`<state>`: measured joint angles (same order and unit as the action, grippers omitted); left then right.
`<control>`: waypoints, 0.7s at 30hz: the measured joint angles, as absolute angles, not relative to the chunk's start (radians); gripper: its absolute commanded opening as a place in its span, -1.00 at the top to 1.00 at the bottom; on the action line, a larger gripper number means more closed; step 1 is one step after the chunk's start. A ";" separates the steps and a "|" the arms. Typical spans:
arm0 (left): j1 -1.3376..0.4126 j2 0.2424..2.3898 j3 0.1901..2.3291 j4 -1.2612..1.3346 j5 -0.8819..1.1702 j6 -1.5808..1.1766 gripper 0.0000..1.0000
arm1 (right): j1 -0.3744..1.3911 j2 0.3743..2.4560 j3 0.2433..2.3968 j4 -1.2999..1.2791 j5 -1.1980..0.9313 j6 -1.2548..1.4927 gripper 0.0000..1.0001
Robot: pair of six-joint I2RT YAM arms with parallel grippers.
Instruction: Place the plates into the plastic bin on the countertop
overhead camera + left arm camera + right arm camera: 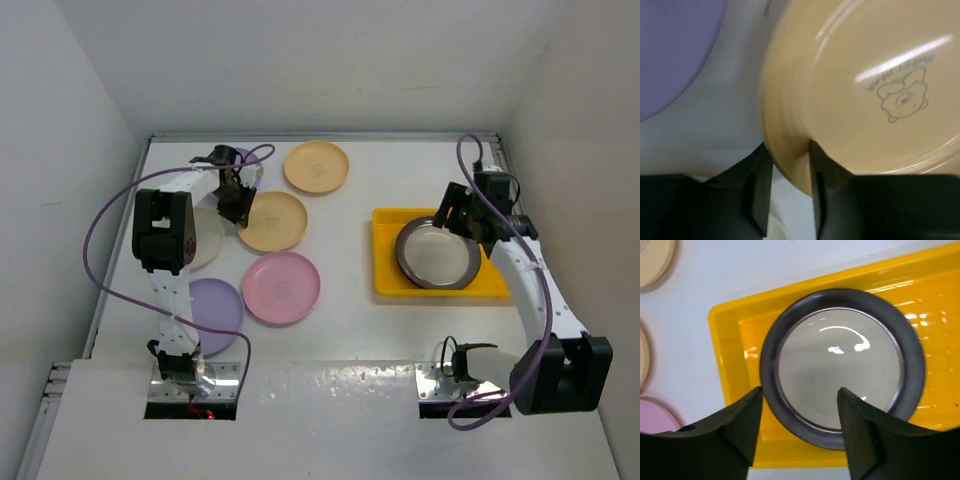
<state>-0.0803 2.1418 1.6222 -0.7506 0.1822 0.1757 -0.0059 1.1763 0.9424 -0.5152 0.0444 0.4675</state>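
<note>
Dark-rimmed plate [437,253] fills bin [385,278], plates [281,288] crowd left countertop [350,330]

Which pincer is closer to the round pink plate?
Left. The left pincer is closing on the pale orange round plate beside the round pink plate; the right pincer hovers over the yellow plastic bin.

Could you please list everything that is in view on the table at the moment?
pale orange plates: 2, one far middle, one left of centre
lavender plates: 2, one near left, one far left
pink plate: 1, near centre
cream plate: 1, left, partly hidden
dark-rimmed plate: 1, pale centre, in the bin
plastic bin: 1, yellow, right
countertop: white
left gripper: closing on an orange plate's rim
right gripper: open above the dark-rimmed plate
</note>
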 measured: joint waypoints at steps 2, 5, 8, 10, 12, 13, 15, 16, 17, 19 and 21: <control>-0.085 2.142 1.627 -0.738 0.212 0.167 0.75 | 0.054 1.201 0.954 -0.506 0.036 0.462 -0.03; -0.086 2.145 1.633 -0.725 0.268 0.156 1.00 | 0.143 1.254 0.984 -0.495 0.013 0.453 0.01; -0.088 2.145 1.644 -0.750 0.322 0.156 1.00 | 0.229 1.324 1.032 -0.485 -0.012 0.448 -0.12; -0.095 2.143 1.667 -0.773 0.341 0.155 1.00 | 0.286 1.373 1.077 -0.474 -0.020 0.447 -0.26; -0.114 2.135 1.713 -0.797 0.348 0.157 1.00 | 0.339 1.415 1.127 -0.459 -0.027 0.444 -0.33; -0.130 2.124 1.742 -0.803 0.348 0.158 1.00 | 0.358 1.428 1.146 -0.448 -0.031 0.444 -0.34; -0.171 2.100 1.810 -0.806 0.350 0.161 1.00 | 0.398 1.451 1.185 -0.429 -0.036 0.444 -0.34; -0.194 2.085 1.840 -0.806 0.351 0.166 1.00 | 0.417 1.463 1.205 -0.415 -0.036 0.444 -0.34; -0.218 2.067 1.872 -0.808 0.353 0.172 1.00 | 0.432 1.476 1.224 -0.403 -0.035 0.443 -0.34; -0.267 2.036 1.925 -0.812 0.364 0.176 1.00 | 0.452 1.505 1.262 -0.388 -0.029 0.442 -0.34; -0.310 2.007 1.957 -0.822 0.383 0.180 1.00 | 0.462 1.543 1.298 -0.371 -0.017 0.443 -0.34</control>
